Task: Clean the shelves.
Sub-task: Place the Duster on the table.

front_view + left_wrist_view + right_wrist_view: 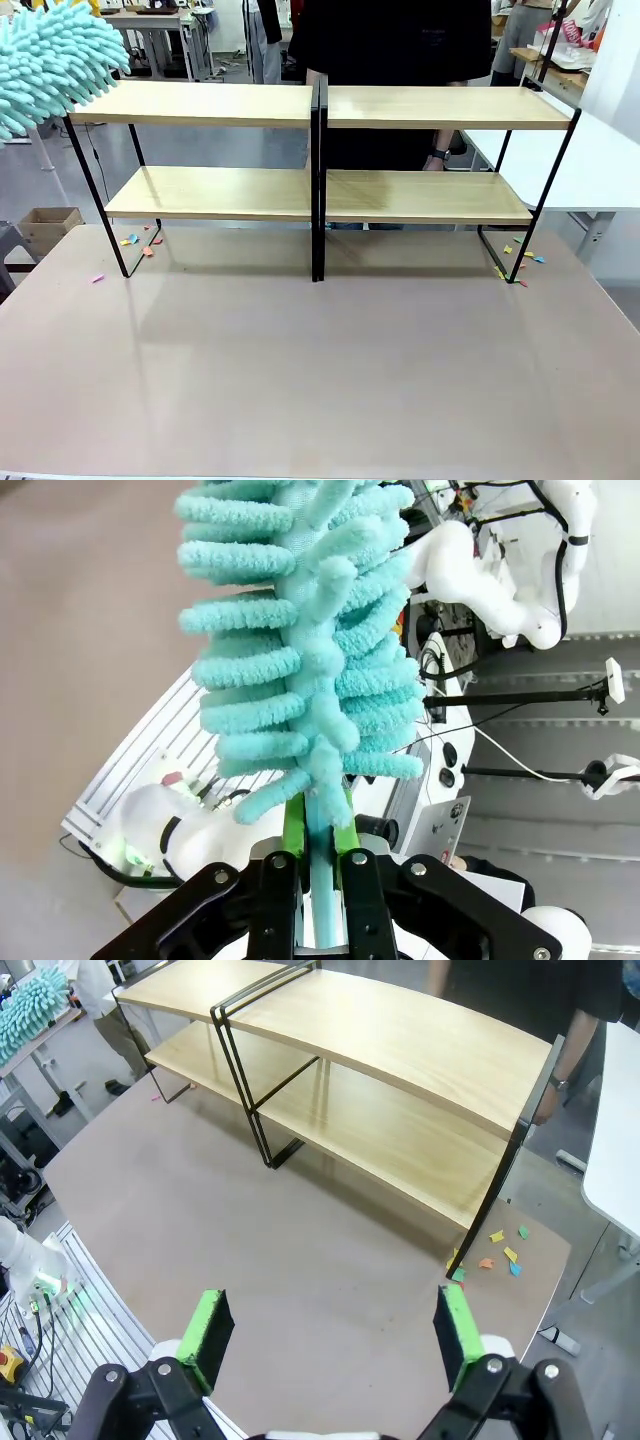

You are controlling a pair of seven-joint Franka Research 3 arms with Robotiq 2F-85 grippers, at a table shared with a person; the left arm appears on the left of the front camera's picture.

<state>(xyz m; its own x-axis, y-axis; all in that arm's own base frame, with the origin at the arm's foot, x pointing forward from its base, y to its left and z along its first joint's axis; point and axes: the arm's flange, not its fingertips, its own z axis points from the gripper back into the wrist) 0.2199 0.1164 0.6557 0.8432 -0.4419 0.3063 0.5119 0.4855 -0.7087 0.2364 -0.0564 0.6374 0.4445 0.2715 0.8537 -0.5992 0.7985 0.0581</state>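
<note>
The shelves (320, 190) stand across the far half of the beige table (320, 380), two units joined at the middle by black uprights, each with an upper and a lower light-wood board that look bare. A person in dark clothes (400, 40) stands right behind them at the far side, one hand with a wristwatch (438, 155) showing between the right unit's boards. Small coloured paper scraps (140, 242) lie on the table around the left legs, with one pink bit farther left, and more scraps (520, 262) lie by the right legs. A fluffy turquoise duster (50, 60) hangs above the shelves' left end, its tufts just over the corner of the top board. In the left wrist view the left gripper (320, 880) is clamped on the duster's handle, the green pads (292, 830) pressed against either side of it. The right gripper (330, 1335) is held above the near right part of the table with its fingers spread wide and nothing between them, looking down at the shelves' right end. The whole near half of the table is open, and its front and side edges are free. A cardboard box (45, 225) sits on the floor off the table's left edge, and a white table (600, 160) stands beyond the right edge. No readable writing shows.
</note>
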